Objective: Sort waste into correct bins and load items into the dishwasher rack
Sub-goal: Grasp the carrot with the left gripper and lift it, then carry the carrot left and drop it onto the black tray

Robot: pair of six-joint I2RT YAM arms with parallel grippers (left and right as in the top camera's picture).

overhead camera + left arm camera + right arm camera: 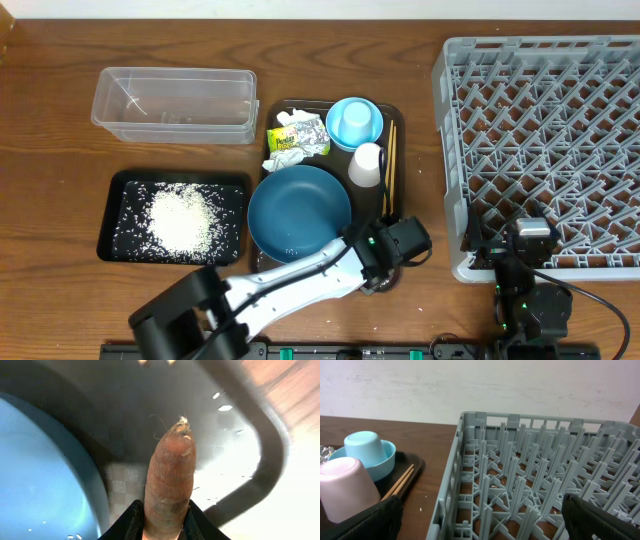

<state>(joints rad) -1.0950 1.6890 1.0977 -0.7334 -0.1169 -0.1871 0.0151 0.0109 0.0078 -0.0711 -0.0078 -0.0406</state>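
Carrot [169, 485] first: it is pinched between our left jaws, its hairy tip pointing out ahead of them, over a corner of the brown serving tray [272, 455]. Just beside the jaws, to their left in the wrist view, lies the dark-blue plate [40, 475].

We judge the waste-sorting step to be in hand: the carrot is gripped but not yet binned. The black tray [105, 215] holding the rice [182, 220] lies well apart from the jaws, beyond the plate. As food waste, the carrot likely belongs there.

The next move calls for a lift clear of the plate's rim, a carry across, and a release over the rice.

Our right jaws are spread and empty, with the dishwasher rack [530, 460] right ahead of them.
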